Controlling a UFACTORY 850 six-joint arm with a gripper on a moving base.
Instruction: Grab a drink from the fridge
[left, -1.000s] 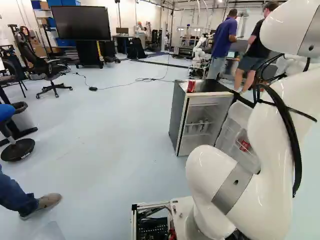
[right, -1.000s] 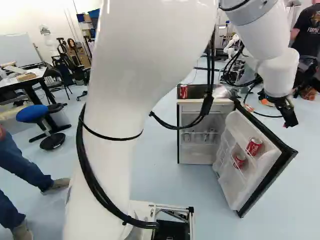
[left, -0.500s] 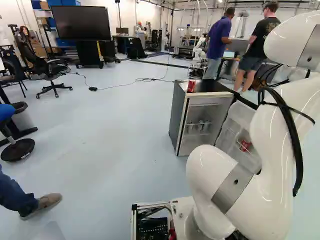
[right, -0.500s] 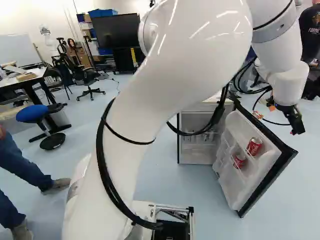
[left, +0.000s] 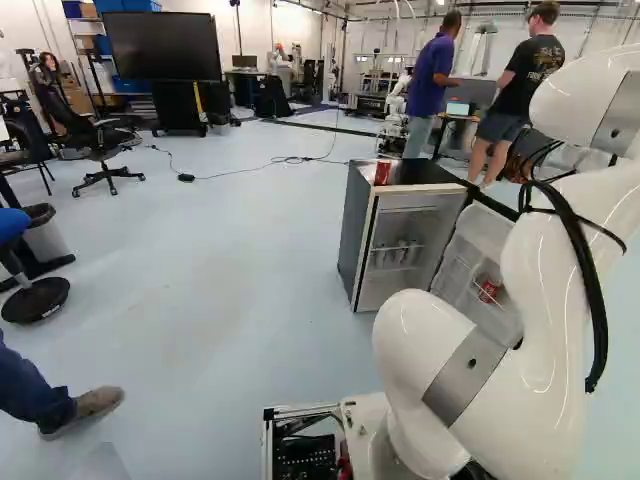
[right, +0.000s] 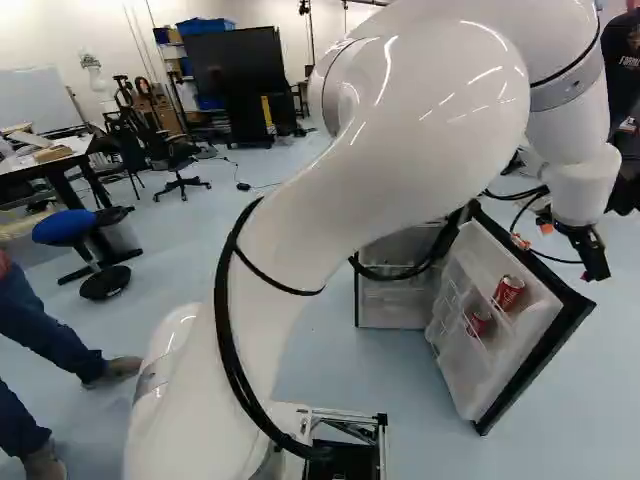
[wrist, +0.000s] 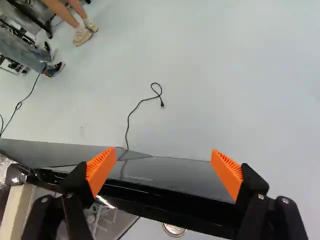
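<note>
My gripper (right: 592, 262) hangs beyond the open fridge door (right: 535, 355) in the right base view. Seen from the wrist, the gripper (wrist: 164, 170) is wide open with nothing held, its orange pads over the door's dark edge (wrist: 170, 197). The round top of a can (wrist: 174, 230) shows beside that edge, on the shelf side. Two red cans, an upper one (right: 508, 292) and a lower one (right: 479, 322), sit in the door shelves. Another red can (left: 382, 173) stands on top of the fridge (left: 356, 230). Inside are several pale cans (left: 396, 253).
Behind the fridge, two people stand near a small table, with another robot (left: 394, 115) beside them. A cable (wrist: 131, 112) lies on the floor past the door. A person's leg and shoe (left: 95, 402) show at the near left, by a blue stool (right: 65, 227).
The arm has bent lower and further right in the right base view, and my gripper has come down and to the right. The base and fridge have not moved.
</note>
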